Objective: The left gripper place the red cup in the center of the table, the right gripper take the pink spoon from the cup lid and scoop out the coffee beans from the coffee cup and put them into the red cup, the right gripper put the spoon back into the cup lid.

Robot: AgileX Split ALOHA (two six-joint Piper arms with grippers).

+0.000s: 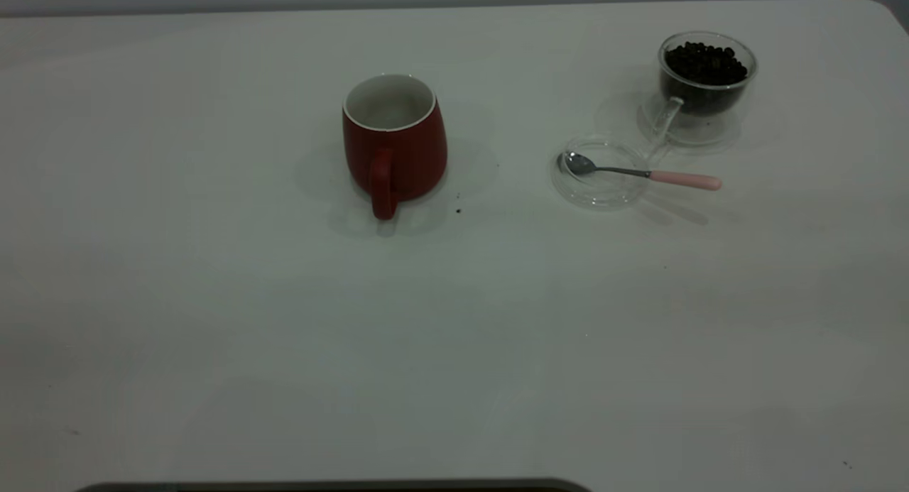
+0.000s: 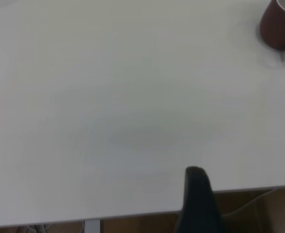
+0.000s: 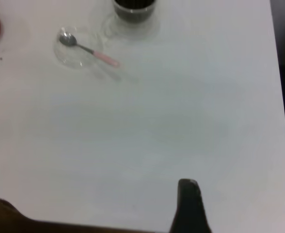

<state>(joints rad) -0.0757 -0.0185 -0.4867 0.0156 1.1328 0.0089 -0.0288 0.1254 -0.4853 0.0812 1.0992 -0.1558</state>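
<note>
1. Exterior view, far left: bare table and none of my arms in sight. I can read no brand, label or writing on anything.
2. My left gripper shows only in its wrist view as one dark finger at the table's near edge, well apart from everything; I cannot tell how far it is spread, and I see nothing in it.
3. One red cup stands upright near the table's middle, handle toward the camera, white inside showing — no beans visible in it.
4. One cup lid lies flat to the right of the red cup, well apart from it.
5. One pink spoon rests with its bowl in the lid, its handle sticking out over the rim to the right.
6. One coffee cup stands just behind the lid, holding a single heap of coffee beans — too many to count.
7. My right gripper also shows one dark finger at the table's edge; its spread I cannot tell, and I see nothing held.
</note>
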